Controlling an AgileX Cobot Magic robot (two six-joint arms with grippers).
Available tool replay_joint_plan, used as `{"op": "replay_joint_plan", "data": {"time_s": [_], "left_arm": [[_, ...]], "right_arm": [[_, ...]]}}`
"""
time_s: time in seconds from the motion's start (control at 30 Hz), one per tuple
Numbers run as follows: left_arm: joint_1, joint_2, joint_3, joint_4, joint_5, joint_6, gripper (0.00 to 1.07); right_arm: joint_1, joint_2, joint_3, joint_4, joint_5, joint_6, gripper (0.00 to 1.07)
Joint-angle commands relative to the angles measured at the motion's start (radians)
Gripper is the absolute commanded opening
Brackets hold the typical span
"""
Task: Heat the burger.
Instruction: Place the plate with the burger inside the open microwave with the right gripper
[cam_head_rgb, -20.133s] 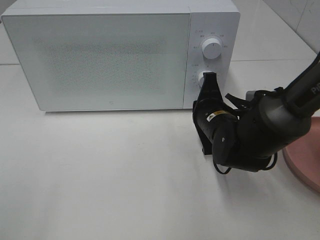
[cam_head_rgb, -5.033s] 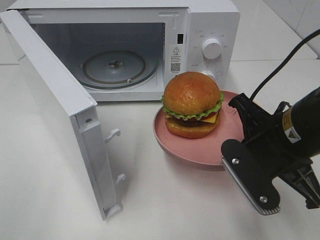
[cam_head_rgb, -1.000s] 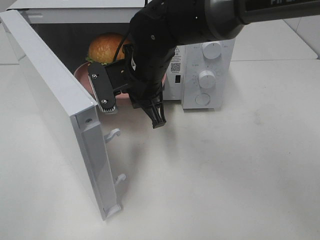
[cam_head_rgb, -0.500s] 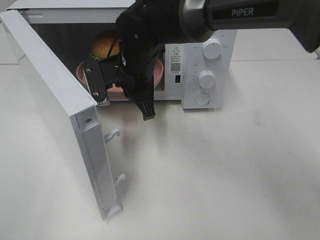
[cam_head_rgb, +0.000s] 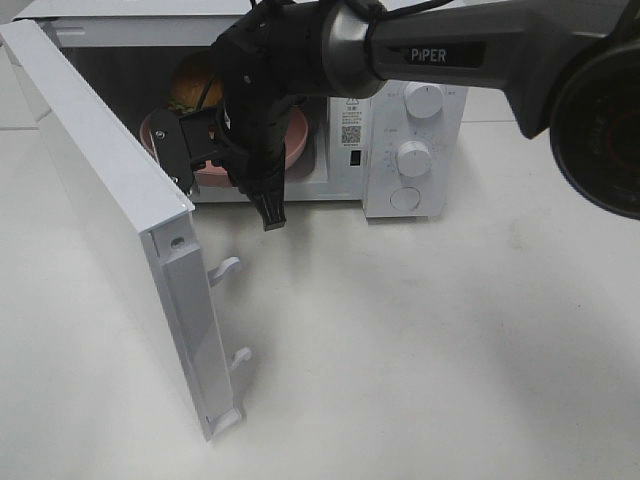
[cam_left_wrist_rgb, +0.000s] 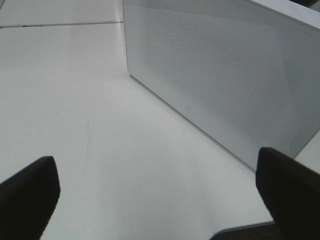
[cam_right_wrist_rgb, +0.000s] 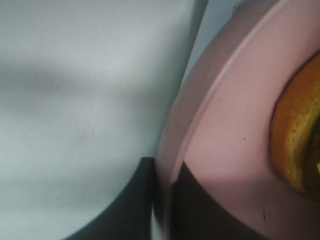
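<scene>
Inside the microwave (cam_head_rgb: 440, 130), your right end effector (cam_right_wrist_rgb: 162, 197) pinches the rim of the pink plate (cam_right_wrist_rgb: 220, 130); the burger (cam_head_rgb: 188, 86) sits beyond it, deeper in, so plan to withdraw straight back.

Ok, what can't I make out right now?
Burger: exterior high, mostly behind the right arm; right wrist, cut by the edge.
Whether the plate rests on the microwave floor: arm blocks it; right wrist too close.
Left gripper: outside the exterior view.
</scene>
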Motion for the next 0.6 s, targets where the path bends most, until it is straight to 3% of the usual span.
{"op": "replay_joint_plan", "data": {"time_s": [0.03, 0.6], "left_arm": [[0.004, -0.017, 0.003, -0.009, -0.014, 0.000, 1.00], [0.004, -0.017, 0.003, -0.008, -0.014, -0.001, 1.00]], "right_arm": [[-0.003, 0.000, -0.038, -0.029, -0.052, 0.004, 0.00], [-0.072, 0.076, -0.119, -0.025, -0.136, 0.002, 0.04]]}}
